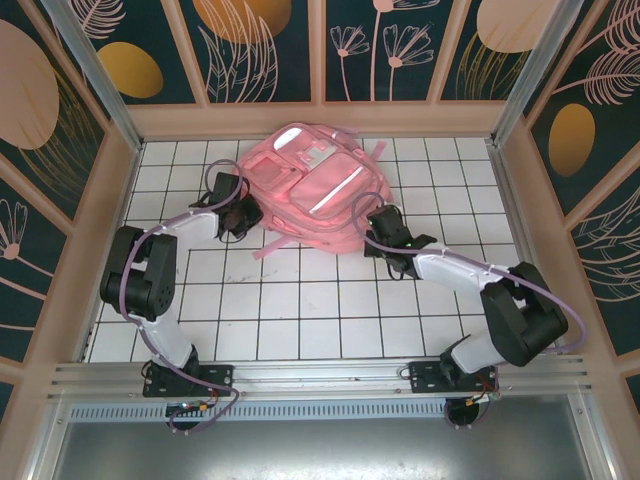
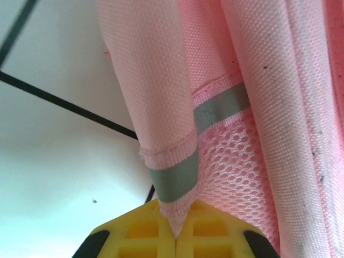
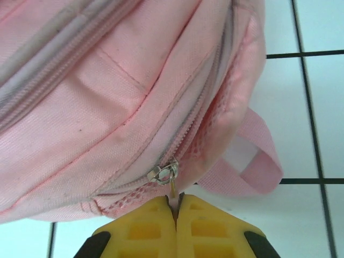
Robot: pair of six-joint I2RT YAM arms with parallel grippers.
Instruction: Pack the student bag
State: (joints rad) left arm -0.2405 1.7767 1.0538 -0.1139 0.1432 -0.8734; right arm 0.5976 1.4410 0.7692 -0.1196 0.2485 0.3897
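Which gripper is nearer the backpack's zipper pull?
Right. The right gripper pinches the zipper pull; the left gripper grips a fold of fabric on the opposite side of the backpack.

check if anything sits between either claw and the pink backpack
Nothing visible does. The left claw is shut on a grey-striped fold of the student bag, and the right claw is shut on its zipper pull.
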